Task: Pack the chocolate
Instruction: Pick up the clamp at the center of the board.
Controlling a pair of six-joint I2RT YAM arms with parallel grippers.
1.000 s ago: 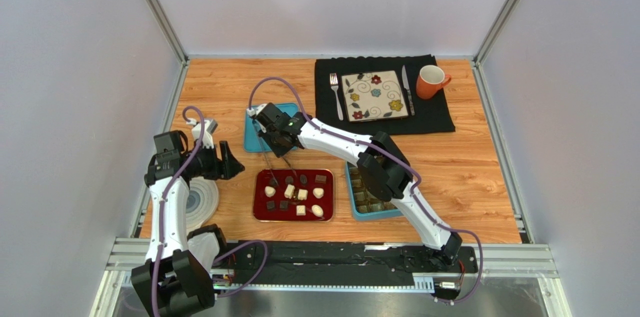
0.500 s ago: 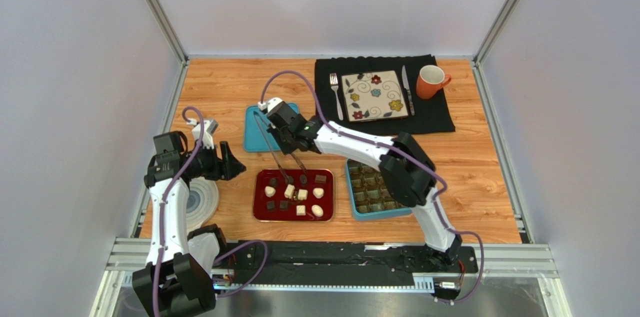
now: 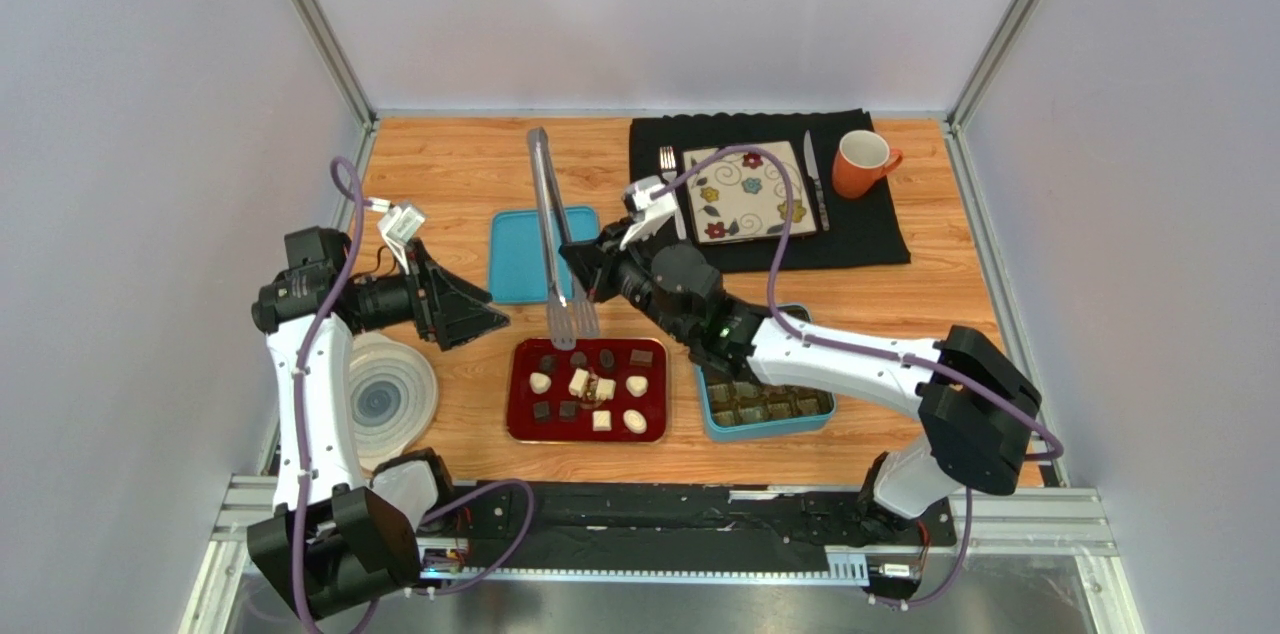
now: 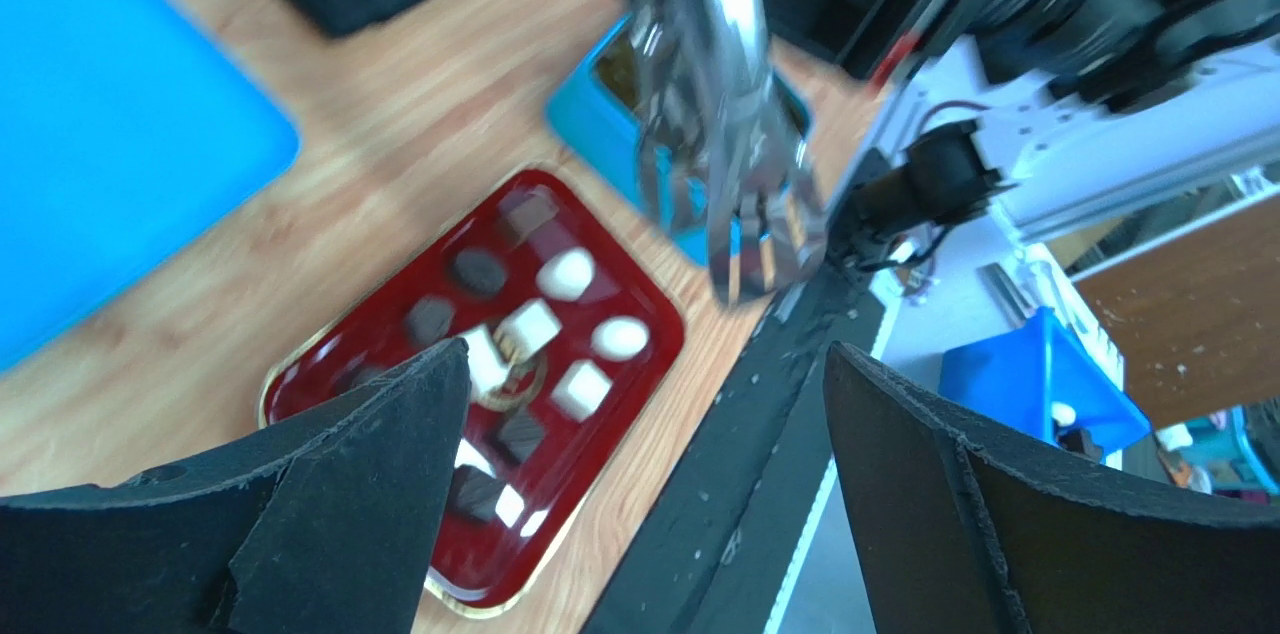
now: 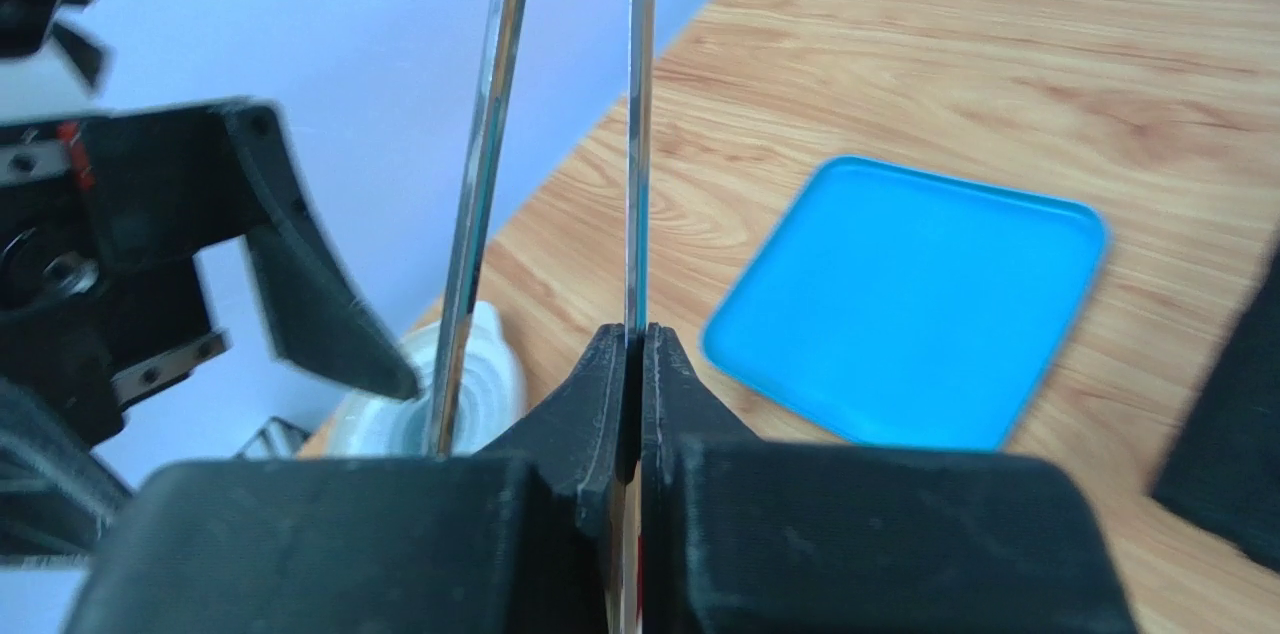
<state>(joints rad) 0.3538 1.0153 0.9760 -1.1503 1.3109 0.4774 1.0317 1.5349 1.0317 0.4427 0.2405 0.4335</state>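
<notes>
Tongs (image 3: 553, 222) sit pinched in the right gripper (image 5: 633, 349), seemingly by one arm; the left gripper (image 3: 466, 307) gapes wide, empty. Lower the tips squarely astride one chocolate (image 3: 637, 385).

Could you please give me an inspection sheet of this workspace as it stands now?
Surface: wooden table, no spills seen.
Job's things: chocolates on red tray; blue compartment box to its right; flat blue lid behind.
Clutter: black mat with square plate, fork, knife; orange mug; white disc.
Grippers: left gripper open, empty; right gripper shut on tongs.
Cables: purple cables along both arms.
Surroundings: grey walls, metal frame.
</notes>
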